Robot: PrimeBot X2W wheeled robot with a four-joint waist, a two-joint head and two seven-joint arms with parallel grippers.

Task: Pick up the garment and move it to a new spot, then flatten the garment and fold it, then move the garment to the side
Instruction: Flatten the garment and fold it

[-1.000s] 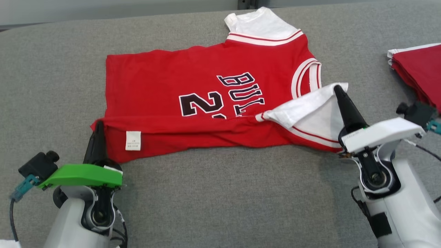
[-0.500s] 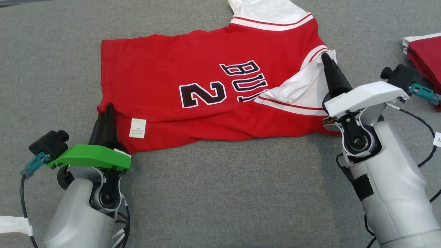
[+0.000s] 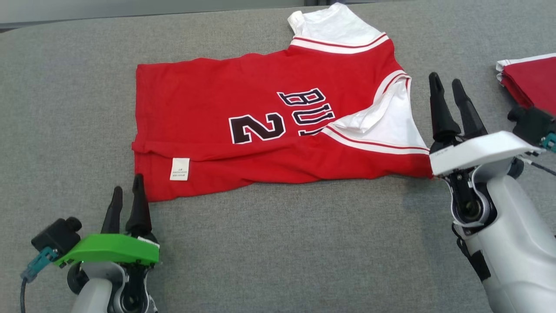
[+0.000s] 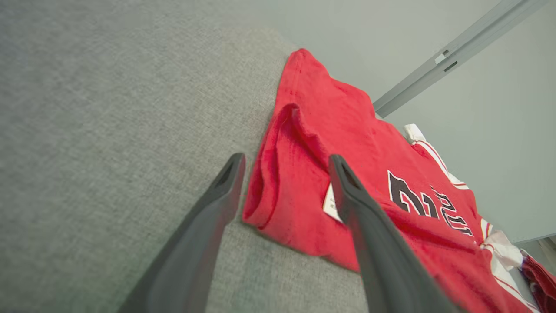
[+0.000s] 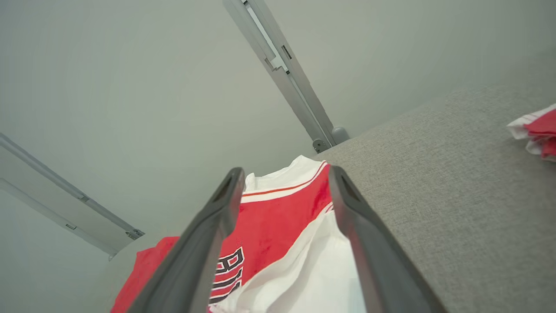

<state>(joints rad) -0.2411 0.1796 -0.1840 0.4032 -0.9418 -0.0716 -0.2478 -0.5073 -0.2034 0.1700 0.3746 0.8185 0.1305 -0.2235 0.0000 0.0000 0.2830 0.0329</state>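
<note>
The garment (image 3: 260, 108) is a red jersey with white sleeves and black lettering, lying flat on the grey padded surface (image 3: 278, 243). Its near edge is folded over onto itself, showing a white label (image 3: 180, 168), and the near white sleeve (image 3: 386, 126) lies folded onto the chest. My left gripper (image 3: 127, 186) is open just off the garment's near left corner, holding nothing. In the left wrist view the left gripper (image 4: 285, 158) frames that folded corner of the garment (image 4: 312, 130). My right gripper (image 3: 445, 80) is open beside the collar end, empty. The right wrist view has the right gripper (image 5: 285, 170) beside the garment (image 5: 278, 213).
A folded stack of red and white clothes (image 3: 532, 82) lies at the right edge of the surface, also seen as the stack (image 5: 536, 130) in the right wrist view. A pale wall with a metal rail (image 5: 282, 69) stands behind the far edge.
Both grippers opened and let go of the garment, then drew back off it. The folded near edge and white sleeve now rest on the jersey. The head camera also shifted.
</note>
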